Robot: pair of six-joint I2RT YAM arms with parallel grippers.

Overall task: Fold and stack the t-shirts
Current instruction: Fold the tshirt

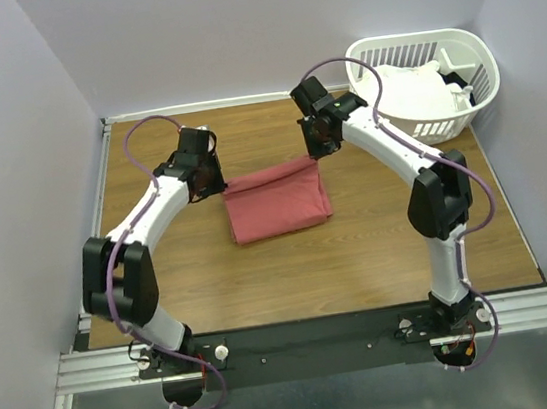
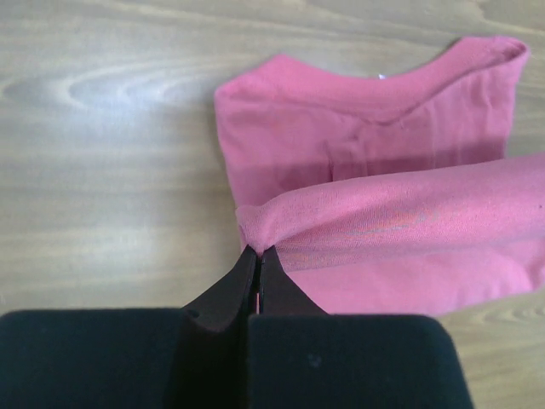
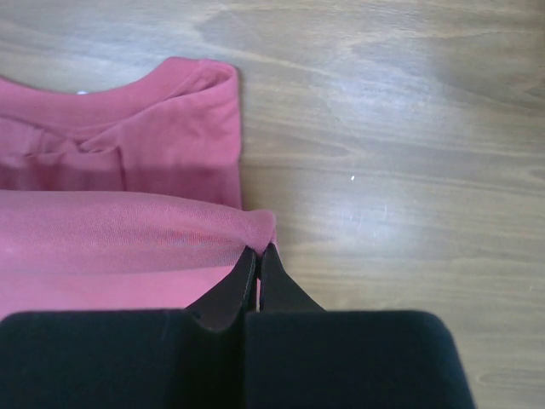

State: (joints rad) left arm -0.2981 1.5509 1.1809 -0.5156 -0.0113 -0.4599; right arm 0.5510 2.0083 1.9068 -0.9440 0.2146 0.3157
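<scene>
The coral-red t-shirt (image 1: 276, 200) lies partly folded on the wooden table, its collar end toward the back. My left gripper (image 1: 211, 175) is shut on the shirt's far left corner (image 2: 264, 223) and holds that edge lifted. My right gripper (image 1: 318, 146) is shut on the far right corner (image 3: 255, 228). The raised fabric edge stretches between the two grippers above the lower layer (image 2: 358, 128). White t-shirts (image 1: 418, 93) lie in a heap in the laundry basket.
The white slatted laundry basket (image 1: 465, 53) stands at the back right corner of the table (image 1: 263, 276). Lilac walls close in the table on three sides. A metal rail (image 1: 312, 341) runs along the front by the arm bases.
</scene>
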